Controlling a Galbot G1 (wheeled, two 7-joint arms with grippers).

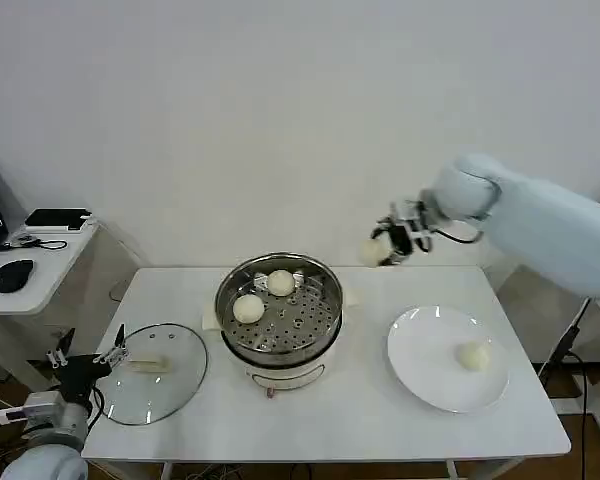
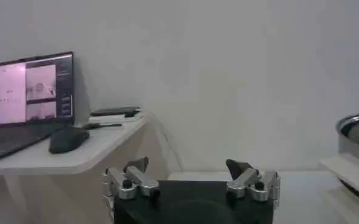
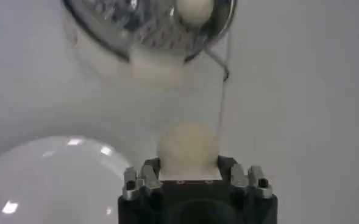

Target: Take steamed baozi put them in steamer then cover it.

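Observation:
The shiny steamer (image 1: 279,318) stands mid-table with two steamed baozi (image 1: 248,308) (image 1: 281,282) on its perforated floor. My right gripper (image 1: 385,247) hangs in the air between the steamer and the white plate (image 1: 420,370), shut on a cream-white baozi (image 3: 188,146); the steamer (image 3: 136,24) lies ahead of it. A further baozi (image 1: 473,356) rests on the plate. The clear glass lid (image 1: 152,385) lies flat left of the steamer. My left gripper (image 1: 88,362) waits open at the lid's left edge, its fingers (image 2: 135,166) apart with nothing between them.
A side desk (image 1: 35,268) at the far left carries a mouse (image 1: 14,274), a phone and a laptop (image 2: 27,91). Bare table lies in front of the steamer and between the steamer and the plate. The table's right edge is just beyond the plate.

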